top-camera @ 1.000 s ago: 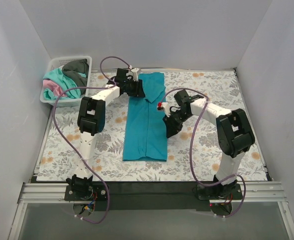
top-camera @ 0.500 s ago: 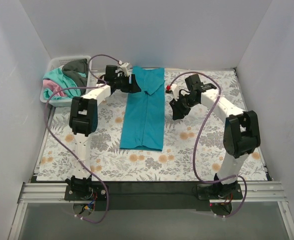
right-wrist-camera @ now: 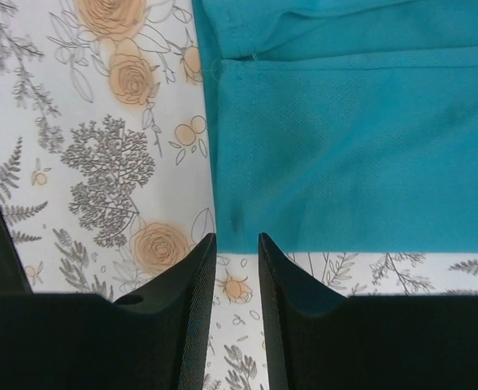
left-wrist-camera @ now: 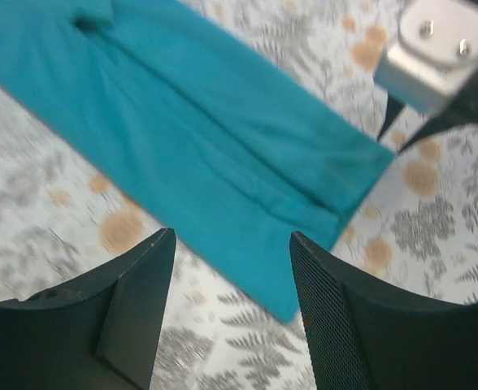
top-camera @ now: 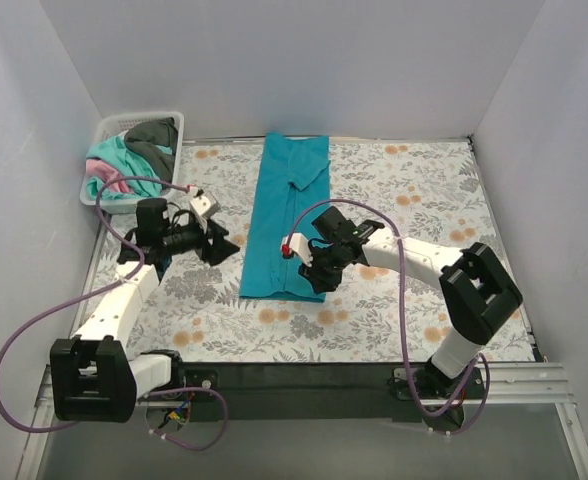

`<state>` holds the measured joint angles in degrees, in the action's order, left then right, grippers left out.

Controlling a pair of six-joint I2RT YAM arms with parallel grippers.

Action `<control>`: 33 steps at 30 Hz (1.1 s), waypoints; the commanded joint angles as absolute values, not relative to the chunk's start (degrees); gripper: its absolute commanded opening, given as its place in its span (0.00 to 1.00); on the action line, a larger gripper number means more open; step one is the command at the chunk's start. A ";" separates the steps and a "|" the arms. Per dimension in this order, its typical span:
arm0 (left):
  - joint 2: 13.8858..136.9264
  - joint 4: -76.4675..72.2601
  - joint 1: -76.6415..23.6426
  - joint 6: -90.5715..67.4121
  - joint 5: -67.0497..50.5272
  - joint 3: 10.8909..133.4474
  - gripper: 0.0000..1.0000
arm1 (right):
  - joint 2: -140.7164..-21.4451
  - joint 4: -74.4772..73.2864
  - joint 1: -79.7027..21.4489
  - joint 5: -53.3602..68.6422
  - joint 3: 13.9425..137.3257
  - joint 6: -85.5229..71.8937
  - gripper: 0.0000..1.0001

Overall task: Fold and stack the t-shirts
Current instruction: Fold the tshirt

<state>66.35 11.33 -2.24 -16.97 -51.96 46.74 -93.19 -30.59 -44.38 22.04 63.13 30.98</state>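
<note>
Desk: Where is the shirt you're working on?

Me: The teal t-shirt (top-camera: 289, 215) lies flat down the middle of the floral bench cover (top-camera: 424, 210), folded lengthwise into a long narrow strip; one end sits at the far edge, the hem end lies nearer the arms; a flap shows folded in near the far end.

Desk: And the others?

Me: They're in the white basket (top-camera: 174, 124) at the far left corner; I see a mint-green t-shirt (top-camera: 114, 160), a pink t-shirt (top-camera: 96, 183) low at the left side and a dark grey t-shirt (top-camera: 154, 140) towards the back, all crumpled together.

Desk: What are your left fingers doing?

Me: The left fingers (top-camera: 229, 247) hang over bare cover just left of the strip, pointing toward it; on the left wrist camera they stand wide apart with nothing between them; the strip's hem end lies beyond the tips; that picture is blurred, so I won't say more.

Desk: And the right?

Me: The right fingers (top-camera: 316, 278) are over the hem end of the strip, toward its right side; on the right wrist camera they are drawn in to a narrow slit, tips right at the hem edge and close to a corner; I see cover pattern through the slit and no cloth pinched; whether the tips touch the shirt I cannot tell.
</note>
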 commanded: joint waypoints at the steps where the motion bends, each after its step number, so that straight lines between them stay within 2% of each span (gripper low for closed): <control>1: 64.26 16.52 -2.46 -10.46 -50.98 40.00 0.54 | -96.32 -26.90 -44.65 20.22 62.49 28.56 0.29; 8: 61.70 19.33 -7.02 -3.61 -45.88 34.02 0.54 | -99.58 -26.10 -44.65 16.00 55.91 33.83 0.25; 14: 58.89 21.53 -13.34 4.47 -43.25 30.06 0.53 | -94.49 -28.21 -44.30 16.96 53.17 35.50 0.24; 17: 58.09 21.62 -16.51 6.15 -41.75 28.74 0.53 | -89.66 -29.27 -44.38 16.70 53.35 36.91 0.30; 18: 58.36 21.62 -17.05 6.33 -41.66 28.65 0.53 | -87.47 -29.44 -44.30 16.44 53.52 37.18 0.33; 19: 58.62 21.45 -17.31 6.94 -41.57 28.48 0.53 | -86.41 -29.53 -44.38 16.52 53.35 37.61 0.41; 22: 60.28 19.96 -18.02 8.26 -40.96 27.95 0.53 | -83.41 -27.87 -44.73 16.88 52.74 38.67 0.51; 25: 62.30 17.50 -18.89 10.63 -40.87 27.25 0.52 | -83.06 -25.84 -46.14 17.22 51.51 40.07 0.52; 28: 64.68 16.70 -19.77 16.85 -41.22 26.81 0.46 | -82.53 -22.51 -48.07 17.84 48.53 42.45 0.49; 33: 67.06 14.07 -20.13 20.12 -41.13 25.58 0.42 | -84.11 -16.98 -49.13 15.65 46.58 43.42 0.48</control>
<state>66.54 17.28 -19.73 15.31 -40.95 26.39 -83.55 -22.44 -48.60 16.53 46.89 41.43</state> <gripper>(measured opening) 0.430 0.481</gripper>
